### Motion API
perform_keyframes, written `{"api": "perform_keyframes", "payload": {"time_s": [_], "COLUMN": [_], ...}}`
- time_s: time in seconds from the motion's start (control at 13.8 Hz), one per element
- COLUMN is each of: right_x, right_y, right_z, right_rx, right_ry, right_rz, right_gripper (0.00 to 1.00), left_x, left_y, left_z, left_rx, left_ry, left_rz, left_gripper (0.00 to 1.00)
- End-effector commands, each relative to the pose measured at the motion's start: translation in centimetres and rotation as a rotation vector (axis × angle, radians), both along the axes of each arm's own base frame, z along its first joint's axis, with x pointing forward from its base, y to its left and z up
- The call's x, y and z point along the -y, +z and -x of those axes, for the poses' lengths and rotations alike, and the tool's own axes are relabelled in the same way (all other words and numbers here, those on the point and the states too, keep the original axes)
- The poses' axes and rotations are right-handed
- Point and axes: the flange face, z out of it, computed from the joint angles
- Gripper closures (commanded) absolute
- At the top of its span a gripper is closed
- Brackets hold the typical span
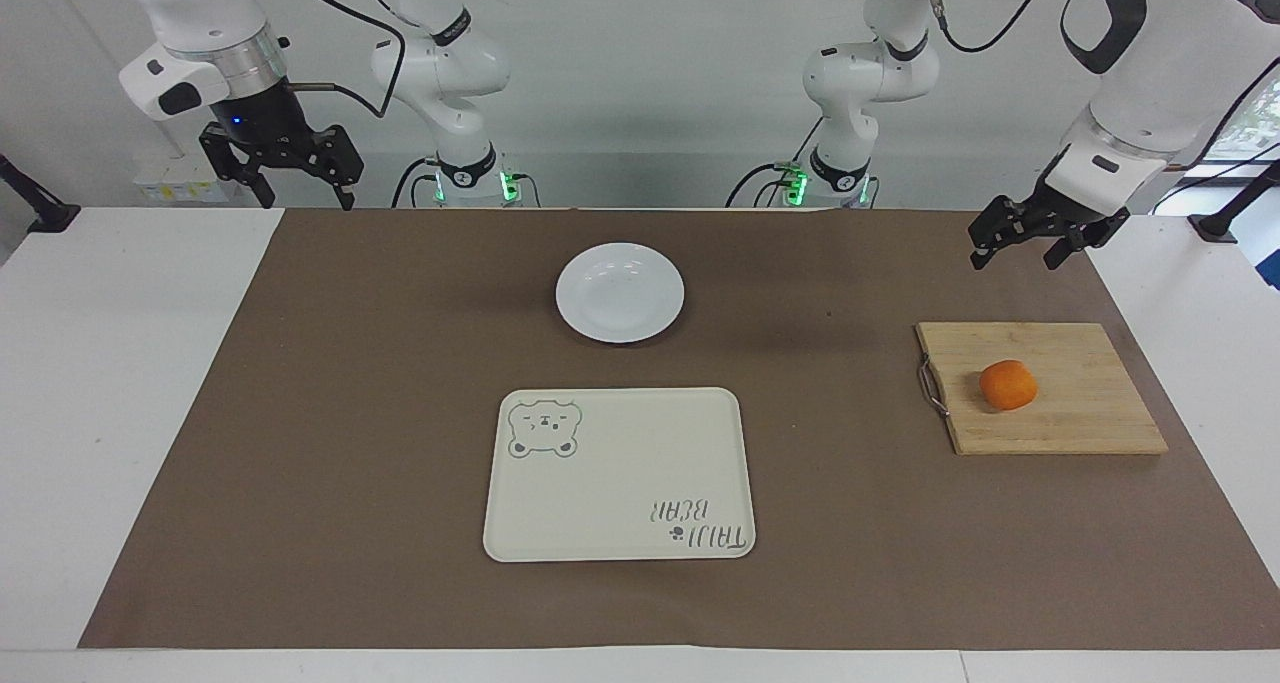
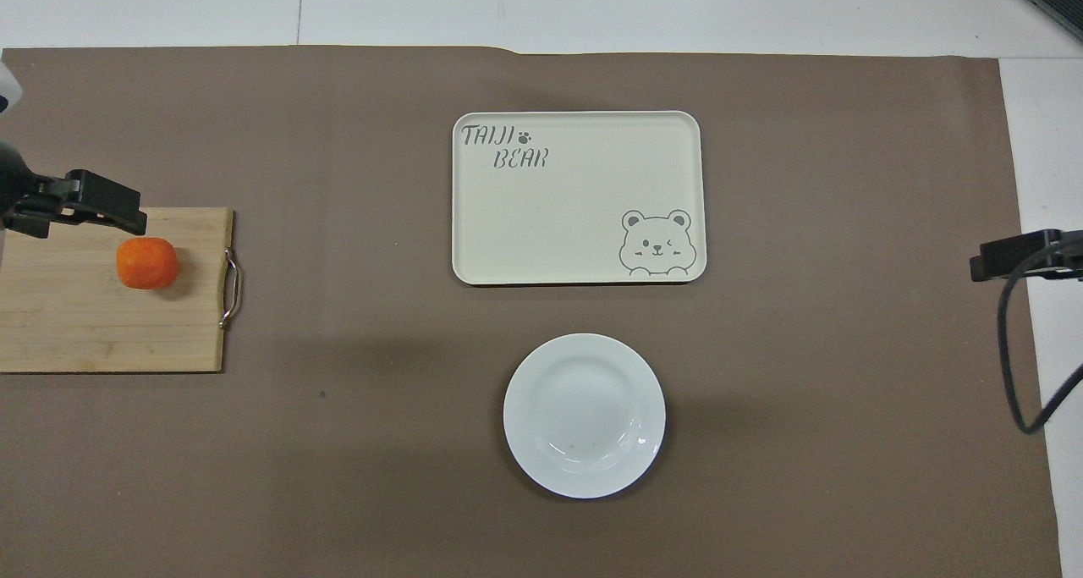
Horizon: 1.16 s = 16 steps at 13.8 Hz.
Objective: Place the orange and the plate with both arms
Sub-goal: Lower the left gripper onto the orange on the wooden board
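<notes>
The orange (image 1: 1008,385) (image 2: 147,263) lies on a wooden cutting board (image 1: 1070,418) (image 2: 76,328) at the left arm's end of the table. The white plate (image 1: 620,293) (image 2: 584,415) sits empty on the brown mat, mid-table, nearer to the robots than the tray. My left gripper (image 1: 1018,251) (image 2: 101,210) hangs open in the air over the edge of the board, apart from the orange. Over the mat's side edge at the right arm's end, my right gripper (image 1: 305,198) (image 2: 1011,256) is raised and open, holding nothing.
A cream tray (image 1: 620,483) (image 2: 575,214) with a bear drawing and lettering lies empty, farther from the robots than the plate. A brown mat (image 1: 350,413) covers most of the white table. The board has a metal handle (image 1: 932,388) on its plate-facing edge.
</notes>
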Motion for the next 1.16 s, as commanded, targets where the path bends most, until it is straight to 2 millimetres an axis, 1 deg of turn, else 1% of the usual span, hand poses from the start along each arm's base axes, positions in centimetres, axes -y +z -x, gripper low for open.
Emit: {"api": "perform_keyframes", "payload": {"time_s": [0.0,0.29,0.44,0.73,0.87,0.95,1.02,1.09], "right_x": [0.2,0.1,0.1,0.1,0.0,0.2,0.1,0.1], "right_y": [-0.1,-0.1,-0.1,-0.1,-0.1,-0.1,-0.1,-0.1], "right_z": [0.5,0.4,0.4,0.4,0.4,0.4,0.4,0.4], "right_rx": [-0.016,-0.009,-0.009,-0.010,-0.010,-0.010,-0.010,-0.009], "right_ry": [0.034,0.034,0.033,0.028,0.030,0.030,0.031,0.033], "right_rz": [-0.010,-0.011,-0.012,-0.012,-0.012,-0.012,-0.012,-0.011], "right_gripper": [0.00,0.00,0.00,0.00,0.00,0.00,0.00,0.00], "left_x": [0.1,-0.2,-0.2,-1.0,-2.1,-2.3,-3.4,-4.2], "left_y": [0.3,0.2,-0.2,-1.2,-2.1,-2.4,-3.0,-3.8], "left_z": [0.1,0.0,-0.1,-0.4,-0.6,-0.6,-0.6,-0.7], "left_rx": [0.010,0.022,0.029,0.035,0.040,0.046,0.046,0.051], "left_ry": [-0.017,-0.013,-0.012,-0.005,-0.018,-0.026,-0.030,-0.043], "left_rz": [-0.019,-0.018,-0.018,-0.018,-0.018,-0.018,-0.018,-0.019], "left_gripper": [0.00,0.00,0.00,0.00,0.00,0.00,0.00,0.00]}}
